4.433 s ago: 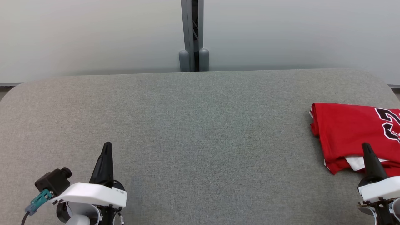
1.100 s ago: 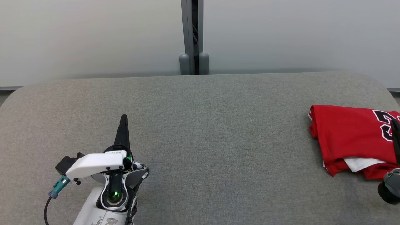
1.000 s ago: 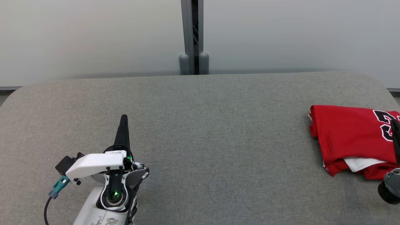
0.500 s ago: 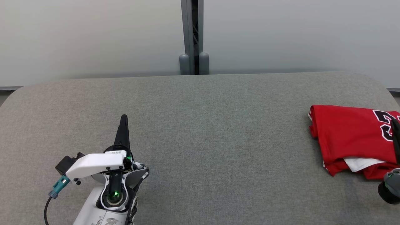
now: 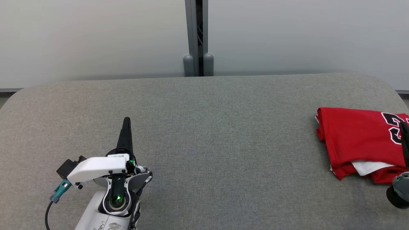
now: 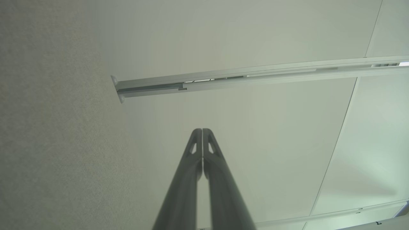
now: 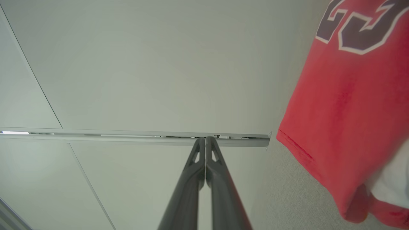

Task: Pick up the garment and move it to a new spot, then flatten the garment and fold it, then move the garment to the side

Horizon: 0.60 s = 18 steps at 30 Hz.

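Note:
The garment (image 5: 361, 140), a red jersey with a black white-edged number and a white sleeve peeking out below, lies folded at the right end of the grey table (image 5: 204, 127). It also fills the right side of the right wrist view (image 7: 348, 105). My right gripper (image 5: 405, 127) is at the frame's right edge, over the garment's near right part; its fingers (image 7: 204, 143) are pressed together and empty. My left gripper (image 5: 127, 120) hovers over bare table at the lower left, shut with nothing in it, its tips (image 6: 202, 131) meeting.
A pale wall with a grey vertical post (image 5: 198, 36) stands behind the table's far edge. The table's rounded corners show at the far left and far right. Bare grey cloth stretches between the two arms.
Over the last second nothing has moved. Since the oldest frame the left arm has risen and come forward, and the right gripper has shifted toward the right edge; the camera tilted slightly.

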{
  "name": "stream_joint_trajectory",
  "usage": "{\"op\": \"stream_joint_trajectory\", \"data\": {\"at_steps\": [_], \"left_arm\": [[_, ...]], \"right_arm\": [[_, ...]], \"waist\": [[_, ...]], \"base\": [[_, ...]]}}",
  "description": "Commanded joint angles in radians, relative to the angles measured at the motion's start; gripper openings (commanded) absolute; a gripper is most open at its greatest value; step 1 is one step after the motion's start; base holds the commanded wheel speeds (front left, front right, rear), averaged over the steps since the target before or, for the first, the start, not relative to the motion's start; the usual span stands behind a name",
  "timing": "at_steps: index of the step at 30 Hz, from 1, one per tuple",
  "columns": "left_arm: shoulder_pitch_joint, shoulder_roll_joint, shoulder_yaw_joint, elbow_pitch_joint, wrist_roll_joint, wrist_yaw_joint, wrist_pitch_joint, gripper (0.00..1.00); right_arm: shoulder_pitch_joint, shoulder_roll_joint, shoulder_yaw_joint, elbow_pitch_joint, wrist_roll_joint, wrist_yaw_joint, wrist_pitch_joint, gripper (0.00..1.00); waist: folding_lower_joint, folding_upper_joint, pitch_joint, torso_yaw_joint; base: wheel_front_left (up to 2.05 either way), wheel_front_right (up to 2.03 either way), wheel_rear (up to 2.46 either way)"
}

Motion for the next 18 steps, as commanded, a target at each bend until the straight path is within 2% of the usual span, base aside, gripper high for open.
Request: {"op": "stream_joint_trajectory", "data": {"at_steps": [1, 18], "left_arm": [[-0.008, 0.002, 0.000, 0.001, -0.001, -0.003, -0.002, 0.00], [-0.008, 0.002, 0.000, 0.000, -0.001, -0.003, -0.003, 0.00]], "right_arm": [[-0.002, -0.008, 0.003, 0.000, 0.003, 0.003, -0.002, 0.00], [-0.002, -0.009, 0.004, 0.000, 0.004, 0.003, -0.002, 0.00]], "waist": [[0.0000, -0.0001, 0.000, 0.000], [0.0000, -0.0001, 0.000, 0.000]], "base": [[0.00, 0.00, 0.00], [0.00, 0.00, 0.00]]}}
